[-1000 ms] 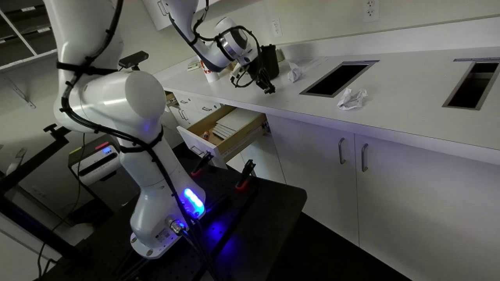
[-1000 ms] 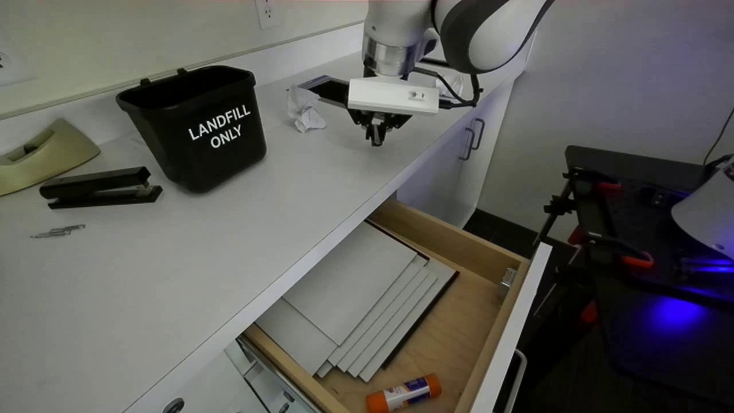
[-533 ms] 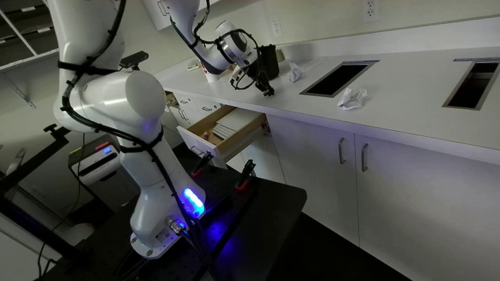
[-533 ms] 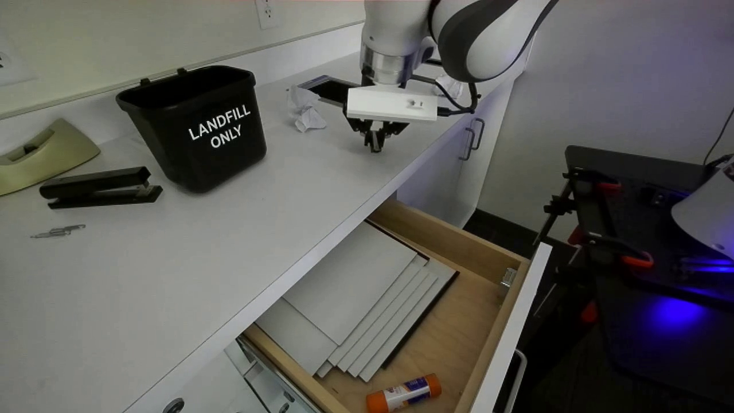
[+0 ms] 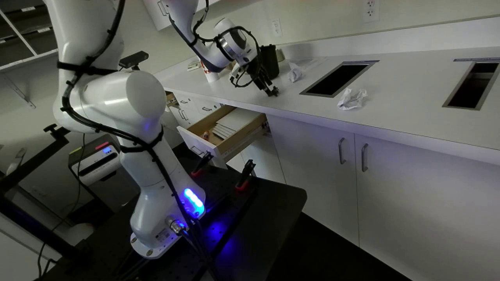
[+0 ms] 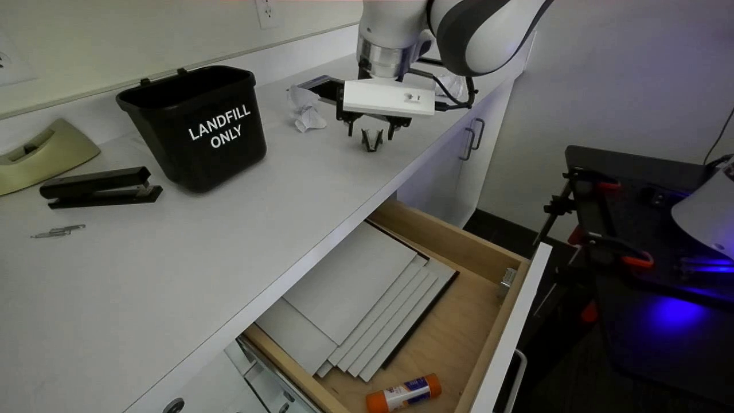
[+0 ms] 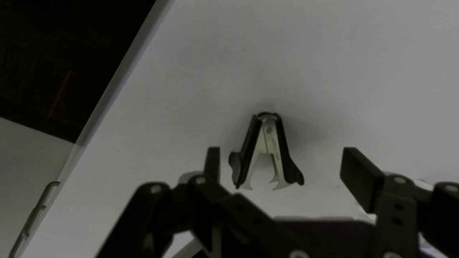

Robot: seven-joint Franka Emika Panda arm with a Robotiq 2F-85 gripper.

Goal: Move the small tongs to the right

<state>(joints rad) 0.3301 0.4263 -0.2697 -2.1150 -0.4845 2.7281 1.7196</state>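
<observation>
The small tongs (image 7: 283, 154), with black grips and pale metal hooked teeth, are on the white counter (image 7: 179, 89). Their hinge end points up in the wrist view and their arms are spread. My gripper (image 7: 281, 168) stands open around them. Its left finger (image 7: 212, 161) is near one grip with a narrow gap, while the right finger (image 7: 360, 175) is well apart. In an exterior view the tongs show as a small V just below the gripper (image 6: 371, 129). Nothing is held.
A black bin (image 6: 218, 137), crumpled paper (image 6: 304, 109) and a stapler (image 6: 103, 186) stand on the counter. An opened drawer (image 6: 436, 321) juts out below its front edge. Rectangular cutouts (image 5: 340, 78) lie farther along the counter, with more crumpled paper (image 5: 351, 98).
The gripper first came down a little with the tongs between its closed fingers. Since then the jaws have opened, the tongs have sprung apart, and the gripper has risen slightly.
</observation>
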